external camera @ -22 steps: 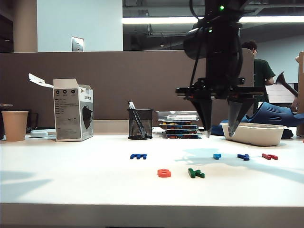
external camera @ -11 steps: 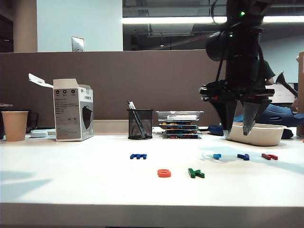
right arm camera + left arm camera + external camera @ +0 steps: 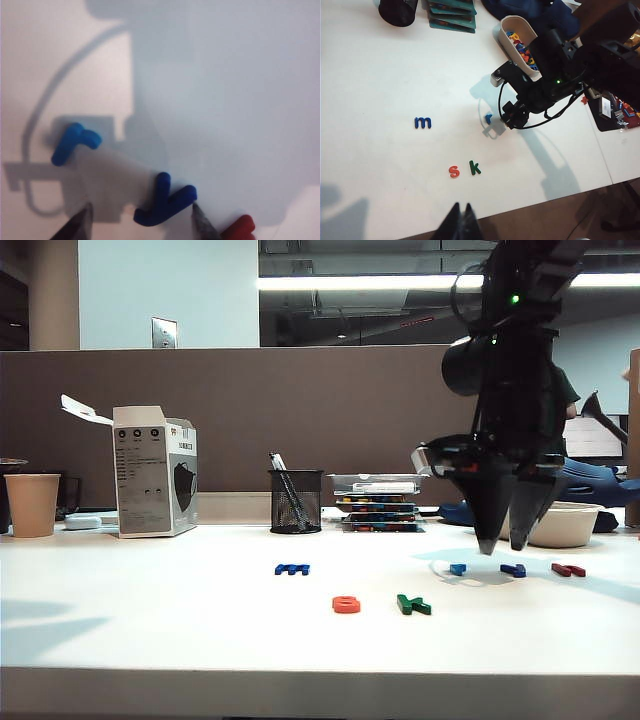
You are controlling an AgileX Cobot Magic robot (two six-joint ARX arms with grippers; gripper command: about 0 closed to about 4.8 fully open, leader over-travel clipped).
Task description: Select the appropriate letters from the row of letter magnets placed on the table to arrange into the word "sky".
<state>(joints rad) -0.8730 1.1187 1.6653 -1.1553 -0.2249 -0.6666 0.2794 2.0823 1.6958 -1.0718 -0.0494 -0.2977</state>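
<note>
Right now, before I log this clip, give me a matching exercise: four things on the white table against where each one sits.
Things:
1. orange-red rounded plastic letter s
2. wide dark blue plastic letter m
3. small dark blue forked plastic letter y
4. tan paper cup

Places:
A. far left end of the table
B. under the right gripper, jaws open
C. just left of the dark green angular letter k
D. alone at the left end of the back row

Pairs: 1-C, 2-D, 3-B, 4-A.

The left gripper, jaws closed, hangs above the table's near edge.
</note>
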